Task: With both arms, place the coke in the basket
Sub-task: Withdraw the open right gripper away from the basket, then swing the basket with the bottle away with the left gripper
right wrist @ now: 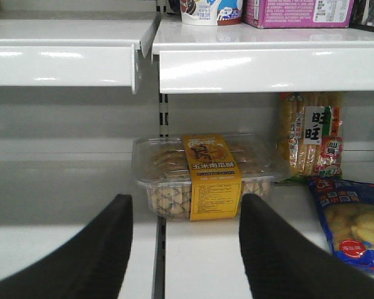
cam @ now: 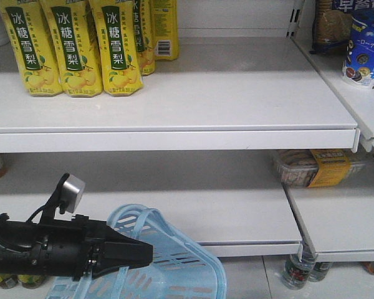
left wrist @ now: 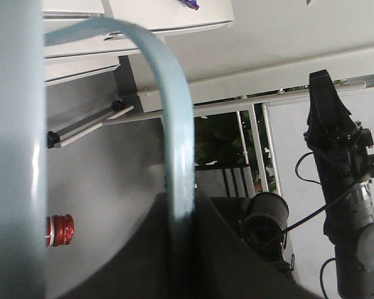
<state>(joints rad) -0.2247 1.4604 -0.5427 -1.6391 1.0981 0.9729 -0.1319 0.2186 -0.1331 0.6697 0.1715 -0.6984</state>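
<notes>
The light blue basket (cam: 174, 261) hangs tilted at the bottom of the front view, below the lower shelf. My left gripper (cam: 143, 252) is shut on one of its thin loop handles (left wrist: 174, 124), which runs between the jaws in the left wrist view. A red screw cap, the coke (left wrist: 59, 229), peeks out beside the blurred basket wall (left wrist: 12, 156); the bottle's body is hidden. My right gripper (right wrist: 186, 205) is open with nothing between its fingers, and faces a clear biscuit box. The right arm (left wrist: 340, 187) stands apart from the basket.
Yellow pear-drink bottles (cam: 68, 47) fill the upper shelf's left. A clear biscuit box with a yellow label (right wrist: 206, 174) sits on the lower shelf (cam: 324, 218), snack bags (right wrist: 352, 218) to its right. Clear bottles (cam: 299, 268) stand on the floor under the shelf.
</notes>
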